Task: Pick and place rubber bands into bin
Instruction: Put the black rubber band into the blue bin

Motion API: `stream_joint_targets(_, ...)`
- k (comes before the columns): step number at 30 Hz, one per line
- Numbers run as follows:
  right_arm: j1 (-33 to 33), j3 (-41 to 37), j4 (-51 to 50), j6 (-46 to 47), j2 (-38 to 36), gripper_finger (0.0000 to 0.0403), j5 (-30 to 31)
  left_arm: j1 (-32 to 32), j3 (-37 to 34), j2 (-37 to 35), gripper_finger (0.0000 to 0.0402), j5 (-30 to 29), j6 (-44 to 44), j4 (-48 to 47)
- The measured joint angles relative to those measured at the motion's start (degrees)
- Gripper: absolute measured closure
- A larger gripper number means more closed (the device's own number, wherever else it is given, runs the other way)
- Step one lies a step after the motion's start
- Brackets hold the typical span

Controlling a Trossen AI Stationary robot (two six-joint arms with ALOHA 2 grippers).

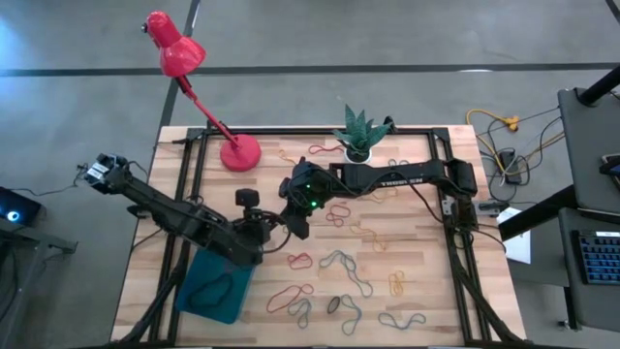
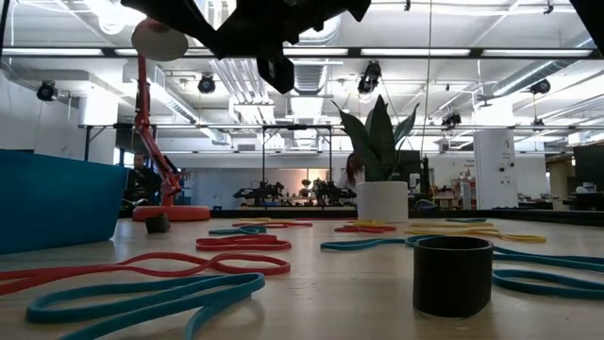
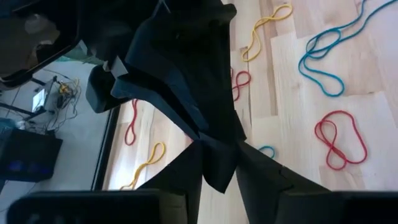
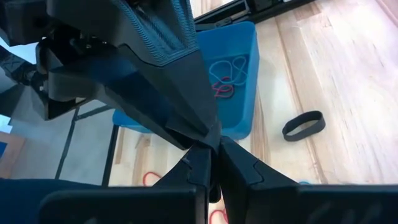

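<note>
Thin floppy rubber bands (image 1: pixel 346 271), red/yellow/teal loops.

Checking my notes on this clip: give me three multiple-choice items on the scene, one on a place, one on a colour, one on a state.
1. The bin sits:
A) in the table's middle
B) on the left arm's side, at the edge opposite the plant
C) off the table

2. The lamp is:
A) white
B) green
C) red

3. The bin is:
A) holding rubber bands
B) empty
C) overturned

Answers:
1. B, as the high view shows it there.
2. C, since its shade, stem and base are all red.
3. A, because the right wrist view shows blue and red loops inside.
</note>
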Motion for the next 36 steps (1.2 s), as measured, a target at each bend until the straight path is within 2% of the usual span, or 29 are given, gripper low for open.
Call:
stream_joint_targets(8,0.0,0.0,0.0,-0.2,0.0,0.0390,0.0,0.1,0.0,0.0,0.0334,0.2,-0.1,0.2)
stream_joint_targets(15,0.0,0.0,-2.7,-1.4,0.0,0.0390,0.1,0.4,0.0,0.1,0.0395,2.8,-0.5,0.3)
stream_joint_targets(25,0.2,0.0,-3.9,-4.7,-0.1,0.0385,0.3,0.5,-0.1,-0.1,0.0400,3.6,-4.3,-3.4)
stream_joint_targets(29,0.1,-0.1,-5.0,-4.7,-0.2,0.0350,0.2,0.5,-0.2,-0.3,0.0401,4.1,-4.5,-4.4)
stream_joint_targets(36,0.1,-0.1,-6.3,-5.2,-0.2,0.0236,3.7,0.5,-0.2,-0.8,0.0401,6.8,-7.3,-8.4)
